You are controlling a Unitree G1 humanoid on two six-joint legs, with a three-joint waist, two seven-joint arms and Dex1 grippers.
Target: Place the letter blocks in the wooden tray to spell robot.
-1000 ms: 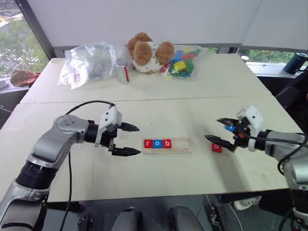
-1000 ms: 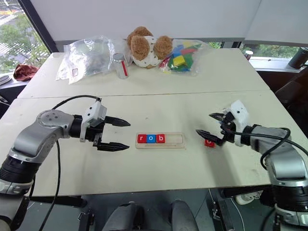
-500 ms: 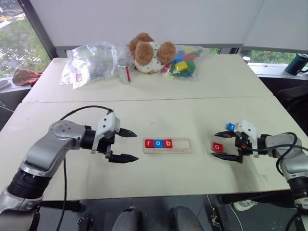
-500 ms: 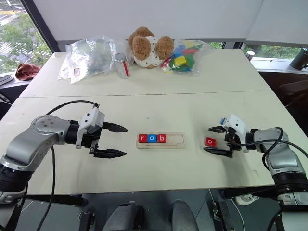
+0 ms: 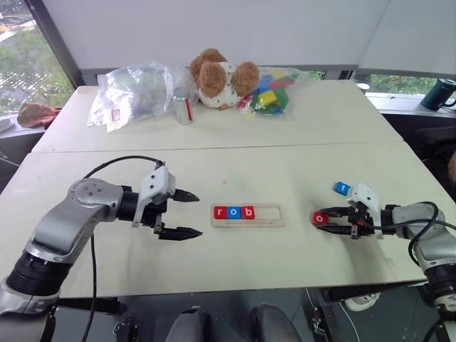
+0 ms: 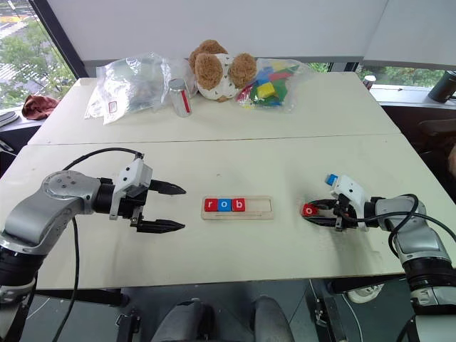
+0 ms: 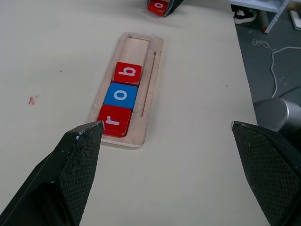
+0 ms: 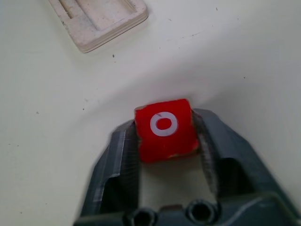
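The red "o" block (image 8: 164,128) lies right of centre in the left eye view, pinched between the right gripper (image 5: 336,222) fingers. The wooden tray (image 5: 273,215) sits at centre, its long axis left-right, r, o, b filling its left end; the empty slots face the right gripper, the nearer arm. The left gripper (image 5: 187,214) hovers spread by the tray's left end. A blue block (image 5: 343,188) waits on the pale table (image 5: 235,171).

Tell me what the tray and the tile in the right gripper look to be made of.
Wooden tray: pale unfinished wood, judging by its matte surface and faint grain. Red o tile, clamped in the right gripper: probably painted wood or plastic; one edge looks chipped.
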